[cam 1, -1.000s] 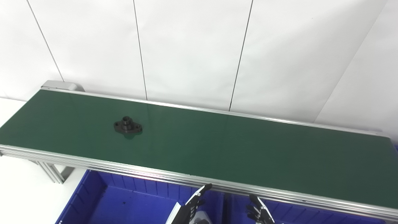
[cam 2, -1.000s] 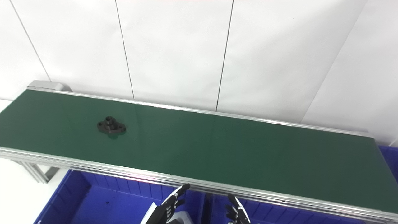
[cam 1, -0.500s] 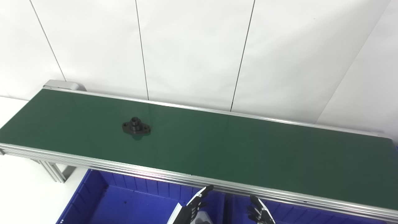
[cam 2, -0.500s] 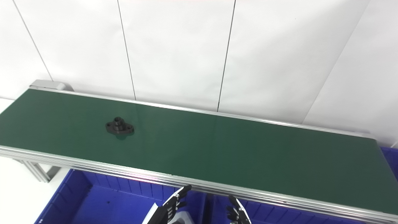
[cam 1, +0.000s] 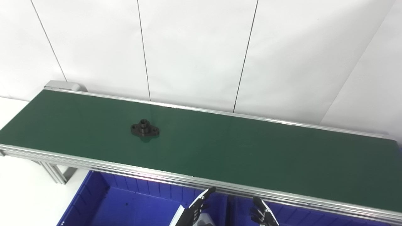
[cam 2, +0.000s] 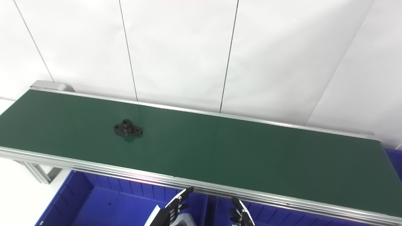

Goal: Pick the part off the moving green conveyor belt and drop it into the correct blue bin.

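Observation:
A small black flanged part [cam 1: 144, 128] with a raised hub lies flat on the green conveyor belt [cam 1: 238, 150], left of the middle. Both hands sit low at the bottom edge, in front of the belt and above the blue bins. My left hand [cam 1: 195, 208] is open, fingers stretched up toward the belt's rail and holding nothing. My right hand [cam 1: 262, 215] is also open, fingers spread, mostly cut off by the picture's edge. Both hands are well to the right of the part and nearer to me.
A blue bin [cam 1: 125, 201] stands below the belt's near rail at the left, and a second blue bin [cam 1: 301, 216] beside it at the right. The belt's aluminium near rail [cam 1: 125, 168] runs between hands and part. White wall panels stand behind.
The black part has travelled to the right along the belt. Both hands have stayed about where they were, with a slight camera shift early on.

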### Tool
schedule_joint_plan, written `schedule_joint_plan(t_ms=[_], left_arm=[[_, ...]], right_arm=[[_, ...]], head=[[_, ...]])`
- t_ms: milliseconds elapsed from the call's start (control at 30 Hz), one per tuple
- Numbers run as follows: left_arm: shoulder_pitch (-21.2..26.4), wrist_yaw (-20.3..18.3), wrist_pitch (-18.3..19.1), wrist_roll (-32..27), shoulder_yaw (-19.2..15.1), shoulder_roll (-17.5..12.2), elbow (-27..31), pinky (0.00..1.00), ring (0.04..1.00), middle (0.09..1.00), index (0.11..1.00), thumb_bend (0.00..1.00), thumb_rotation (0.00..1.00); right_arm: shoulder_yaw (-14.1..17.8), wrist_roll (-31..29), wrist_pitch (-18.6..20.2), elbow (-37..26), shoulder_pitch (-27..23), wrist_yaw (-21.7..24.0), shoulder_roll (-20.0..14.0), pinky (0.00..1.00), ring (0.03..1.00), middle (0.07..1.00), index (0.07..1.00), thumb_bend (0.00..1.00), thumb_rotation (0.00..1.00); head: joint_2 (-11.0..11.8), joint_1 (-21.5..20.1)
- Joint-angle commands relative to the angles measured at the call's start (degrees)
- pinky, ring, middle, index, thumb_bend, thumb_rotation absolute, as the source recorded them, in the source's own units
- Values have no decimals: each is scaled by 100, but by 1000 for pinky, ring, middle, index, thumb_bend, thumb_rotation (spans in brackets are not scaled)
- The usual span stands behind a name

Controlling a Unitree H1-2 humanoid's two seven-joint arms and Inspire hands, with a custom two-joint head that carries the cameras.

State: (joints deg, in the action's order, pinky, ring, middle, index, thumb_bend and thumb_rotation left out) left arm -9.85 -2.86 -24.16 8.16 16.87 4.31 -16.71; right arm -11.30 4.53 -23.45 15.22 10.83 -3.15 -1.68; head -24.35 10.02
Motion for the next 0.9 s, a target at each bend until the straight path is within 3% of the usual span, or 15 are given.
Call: schedule_joint_plan(t_ms=[0,133,367,567,667,767,867], left_arm=[[107,2,-156,-20,11,112,156,921,986,971,911,967,833],[138,38,-174,32,24,147,132,916,982,970,912,968,849],[210,68,-178,32,28,212,73,920,984,972,916,963,864],[282,70,-195,26,27,228,10,946,1000,977,926,950,875],[314,79,-181,37,26,236,-27,946,1000,980,928,956,882],[344,108,-169,95,37,241,-55,962,1000,981,930,958,896],[372,122,-181,128,42,247,-77,972,1000,982,931,944,894]], right_arm=[[-45,-4,-348,-299,-9,-18,-25,802,851,891,874,810,927],[-65,-278,-348,-827,217,246,-80,821,855,882,882,836,884],[153,-805,-347,-1789,432,604,-160,874,888,933,987,758,901],[409,-417,-348,-2310,270,638,-351,830,865,903,968,818,893],[455,-138,-348,-2499,90,627,-535,841,869,899,937,854,827],[508,76,-348,-2565,-206,571,-760,770,835,841,789,973,712],[606,106,-347,-2544,-522,551,-896,730,807,815,769,997,670]], head=[[-21,-6],[-46,-52],[-54,-100],[-61,-168],[-54,-199],[-54,-207],[-54,-208]])
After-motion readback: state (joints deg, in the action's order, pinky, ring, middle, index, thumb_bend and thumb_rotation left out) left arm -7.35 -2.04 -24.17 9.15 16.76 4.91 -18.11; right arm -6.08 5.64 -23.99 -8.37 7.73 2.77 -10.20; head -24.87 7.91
